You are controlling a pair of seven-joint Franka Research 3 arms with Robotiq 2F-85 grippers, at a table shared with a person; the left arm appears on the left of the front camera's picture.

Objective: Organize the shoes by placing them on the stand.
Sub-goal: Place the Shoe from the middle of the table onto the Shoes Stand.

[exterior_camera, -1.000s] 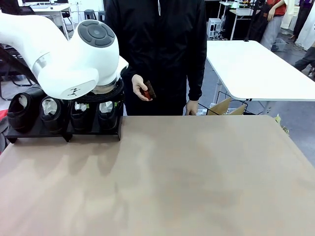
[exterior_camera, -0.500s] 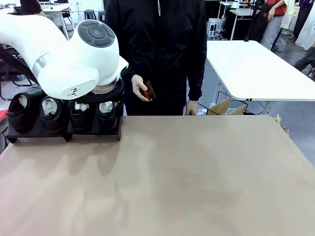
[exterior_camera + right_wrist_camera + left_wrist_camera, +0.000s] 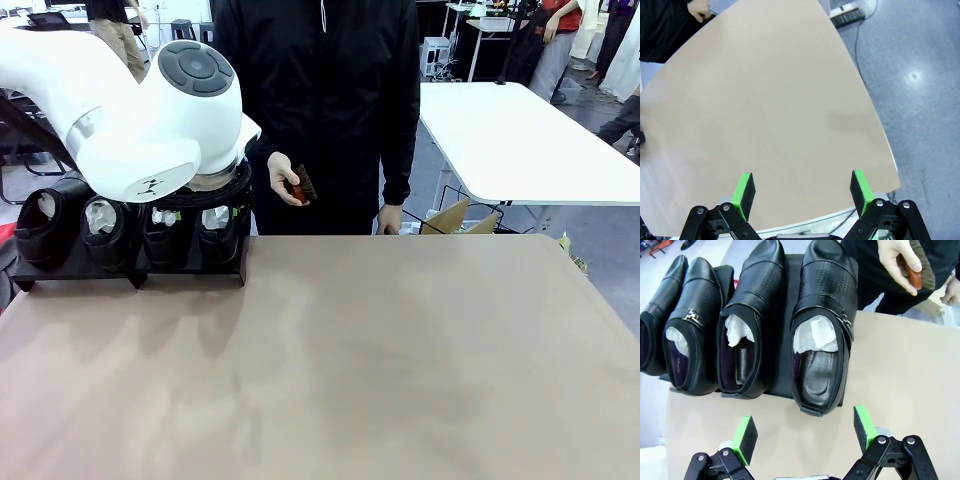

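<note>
Several black glossy shoes stand side by side on the low black stand (image 3: 787, 315), their openings stuffed with whitish paper. In the left wrist view the rightmost shoe (image 3: 823, 325) and its neighbour (image 3: 752, 320) lie just ahead of my left gripper (image 3: 804, 432), which hovers open above the tabletop with nothing between its green pads. In the front view the stand (image 3: 190, 270) sits at the table's far left corner, the shoes (image 3: 100, 230) partly hidden behind my left arm (image 3: 150, 120). My right gripper (image 3: 802, 191) is open over bare tabletop.
A person in a black jacket stands at the far edge, one hand (image 3: 285, 180) holding a small brush (image 3: 917, 270) close to the stand's right end. The tan tabletop (image 3: 380, 360) spreads wide to the right. Its rounded edge (image 3: 875, 130) drops to grey floor.
</note>
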